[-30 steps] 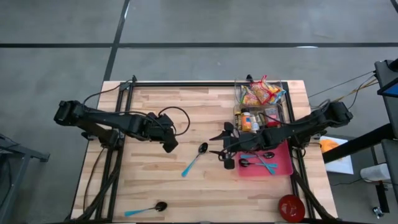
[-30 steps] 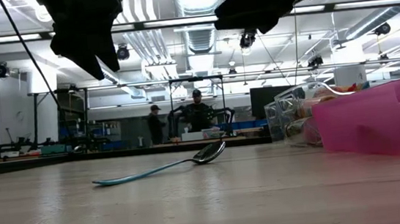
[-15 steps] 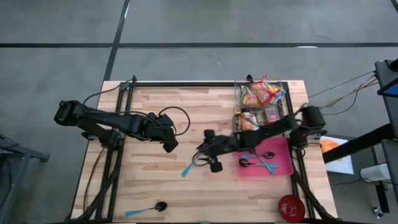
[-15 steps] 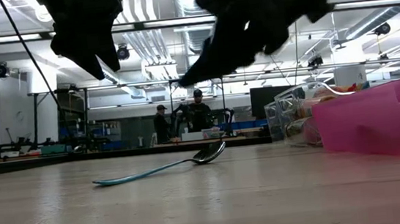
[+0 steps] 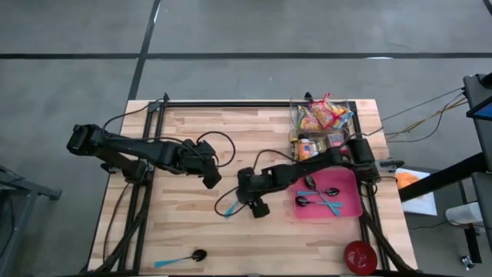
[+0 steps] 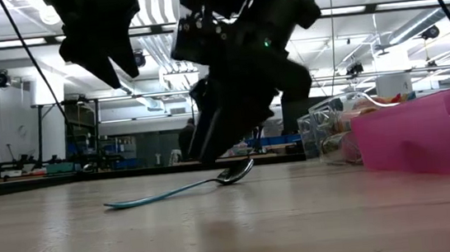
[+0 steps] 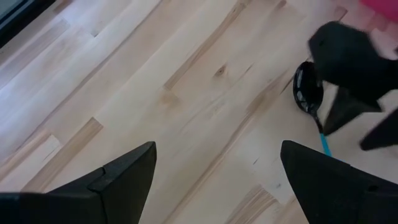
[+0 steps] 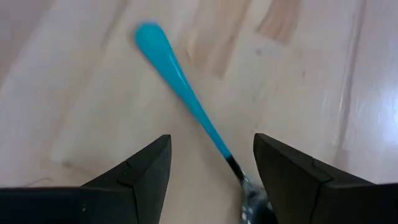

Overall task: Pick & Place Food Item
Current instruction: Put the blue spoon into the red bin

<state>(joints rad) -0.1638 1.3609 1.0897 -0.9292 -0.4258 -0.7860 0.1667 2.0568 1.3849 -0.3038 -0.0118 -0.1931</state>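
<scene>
A spoon with a blue handle [image 5: 228,210] and a dark bowl [image 7: 307,93] lies flat on the wooden table near its middle. My right gripper [image 8: 211,146] hangs low over it, open and pointing steeply down. Its two fingers stand on either side of the handle [image 8: 183,84] near the bowl, and neither touches it. In the low view its fingertips [image 6: 211,148] hang just above the spoon [image 6: 177,190]. My left gripper [image 5: 211,181] waits open in the air to the left of the spoon, with nothing between its fingers. Snack packets [image 5: 323,117] fill a clear container at the far right.
A pink tray [image 5: 350,206] at the right holds three more spoons [image 5: 315,198]. A further blue-handled spoon [image 5: 177,260] lies near the front left edge. A red bowl [image 5: 359,255] stands at the front right corner. Bare wood lies between the arms and the far edge.
My right gripper has swung from the pink tray's left edge toward the table's left and come down, tipping from nearly level to steeply downward over the spoon. Its fingers have kept the same gap. The spoon has not moved.
</scene>
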